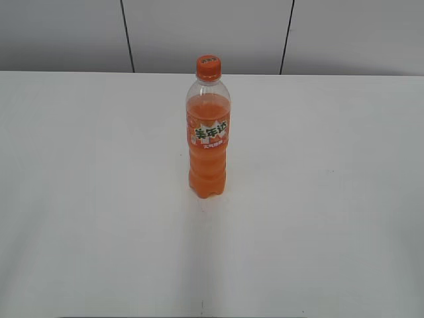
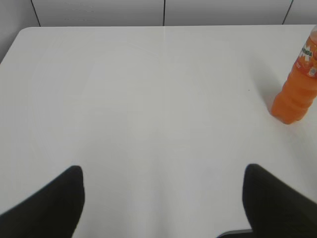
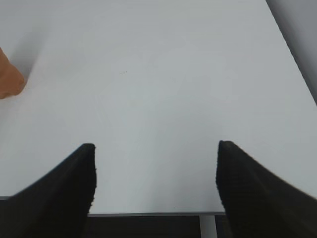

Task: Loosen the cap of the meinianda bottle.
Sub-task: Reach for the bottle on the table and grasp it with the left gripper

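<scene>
Meinianda bottle (image 1: 208,142) upright mid-counter (image 1: 79,199), orange cap (image 1: 208,67) screwed on top, left gripper (image 2: 163,173) and right gripper (image 3: 156,148) at the near edge, both fingers spread wide, released, grasping nothing, well apart from bottle

The left gripper (image 2: 163,171) has its jaws spread wide, nothing between its dark fingers (image 2: 54,203). The right gripper (image 3: 156,148) is likewise spread and empty.
</scene>
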Motion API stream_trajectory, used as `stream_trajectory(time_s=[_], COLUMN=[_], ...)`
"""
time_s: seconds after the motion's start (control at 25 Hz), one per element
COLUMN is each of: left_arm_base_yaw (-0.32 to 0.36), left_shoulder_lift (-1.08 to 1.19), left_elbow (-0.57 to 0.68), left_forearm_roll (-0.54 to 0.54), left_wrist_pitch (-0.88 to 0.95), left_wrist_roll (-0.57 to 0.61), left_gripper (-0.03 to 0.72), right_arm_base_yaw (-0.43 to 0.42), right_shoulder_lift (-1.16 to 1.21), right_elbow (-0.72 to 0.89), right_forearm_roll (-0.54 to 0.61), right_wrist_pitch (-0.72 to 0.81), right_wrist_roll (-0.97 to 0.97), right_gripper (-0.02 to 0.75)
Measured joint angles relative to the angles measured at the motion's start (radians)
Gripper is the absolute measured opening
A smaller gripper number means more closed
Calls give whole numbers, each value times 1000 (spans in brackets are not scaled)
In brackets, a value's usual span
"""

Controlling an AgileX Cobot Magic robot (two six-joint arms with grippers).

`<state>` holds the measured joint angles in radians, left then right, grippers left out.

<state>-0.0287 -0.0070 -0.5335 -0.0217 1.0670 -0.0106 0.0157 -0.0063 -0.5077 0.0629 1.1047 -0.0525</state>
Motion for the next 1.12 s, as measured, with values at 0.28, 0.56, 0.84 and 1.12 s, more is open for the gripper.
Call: stream_trajectory(time_s=[0.28,0.56,0.84,1.12], left_arm_base_yaw=[0,0,0,0], left_shoulder_lift=[0,0,0,0], left_elbow=[0,0,0,-7], left_forearm_roll=[-1,-1,-1,-1], left_wrist_pitch=[0,0,0,-19], left_wrist_roll=[0,0,0,0], left_gripper=[591,591,591,591], right_arm_base_yaw=[0,0,0,0], right_shoulder_lift=[0,0,0,0], right_elbow=[0,0,0,0], right_forearm_roll=[0,0,0,0], right_wrist_pitch=[0,0,0,0], right_wrist_roll=[0,0,0,0], right_gripper=[566,566,566,566])
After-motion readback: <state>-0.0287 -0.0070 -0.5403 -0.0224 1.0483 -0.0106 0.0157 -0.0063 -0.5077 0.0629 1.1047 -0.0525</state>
